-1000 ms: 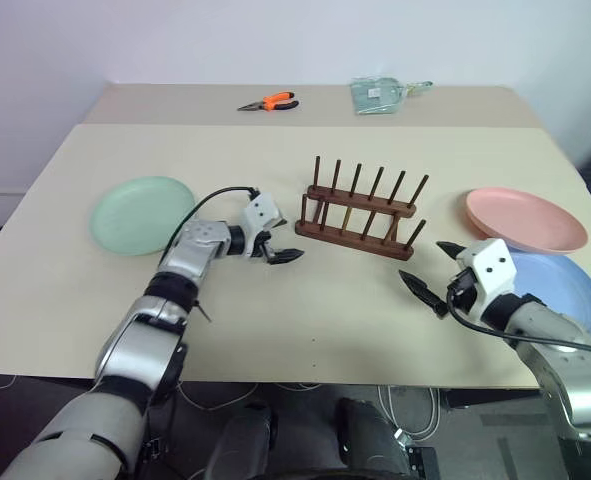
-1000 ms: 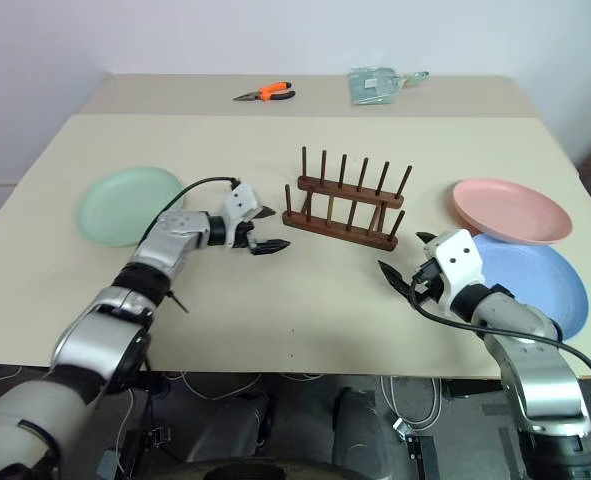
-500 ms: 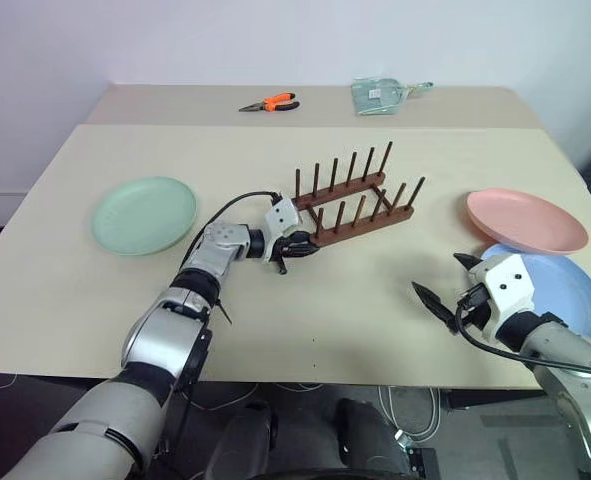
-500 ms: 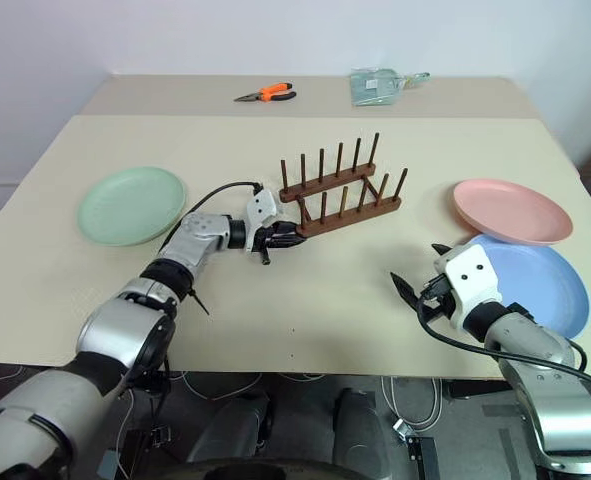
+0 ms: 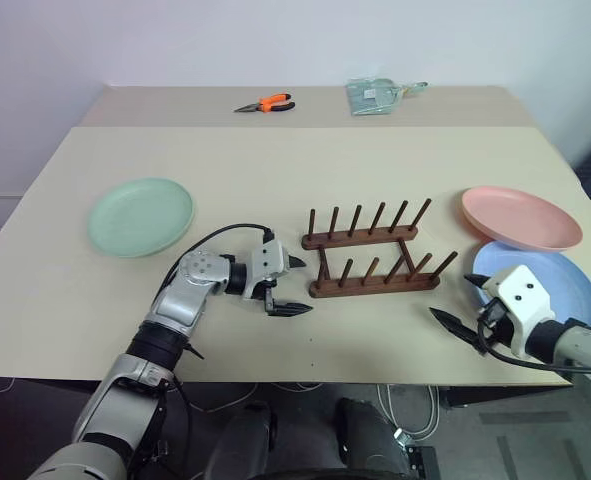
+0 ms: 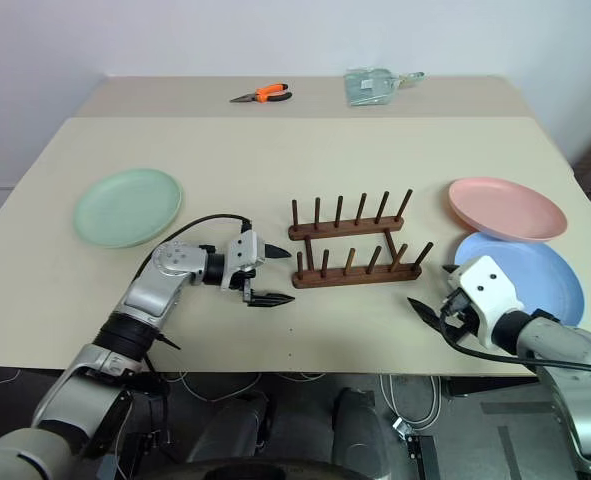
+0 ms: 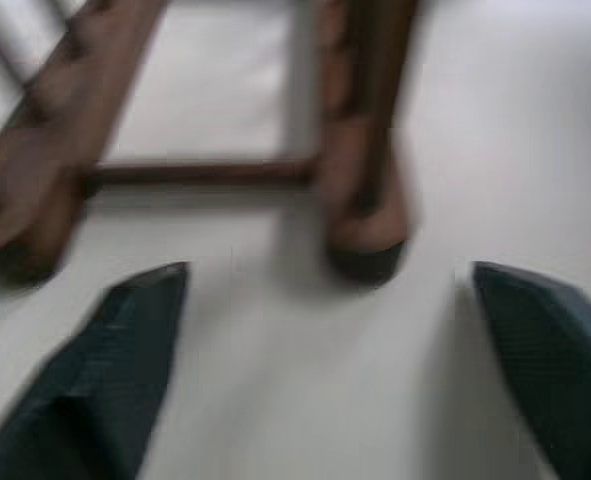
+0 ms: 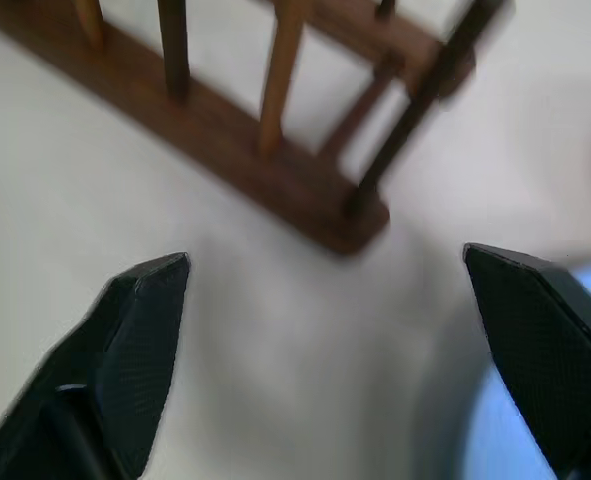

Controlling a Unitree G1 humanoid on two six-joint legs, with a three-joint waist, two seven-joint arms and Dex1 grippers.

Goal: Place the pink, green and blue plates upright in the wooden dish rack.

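- So the rack point(image 5: 373, 252) sits mid-table with nothing in it yet, both rows of pegs pointing up. Its long axis runs side to side across the table, tilted a touch.
- Left gripper point(image 5: 287, 286) is just off the rack's left end, fingers spread wide with nothing between them. The left wrist view shows the ends of the rack's two bars point(image 7: 365, 225) right ahead of the open fingers, close but not touching.
- Right gripper point(image 5: 461, 303) is also empty, jaws apart, hanging near the rack's right end with bare table between them.
- Plates: the green plate point(image 5: 140, 215) lies flat well out to the left, behind the left arm's reach line. The pink plate point(image 5: 520, 217) and blue plate point(image 5: 540, 285) are flat on the right, pink's near rim overlapping the blue one's far rim.
- The bit that matters: the blue plate is practically under the right hand, rim just beside those fingers, so I'd guess that arm goes first. Green is a left-arm job.
- Since the bars run side to side, a plate would have to stand crosswise between pegs, edge facing the robot, I reckon.
- Pliers point(image 5: 266, 102) and a clear bag point(image 5: 379, 94) on the far table don't matter.
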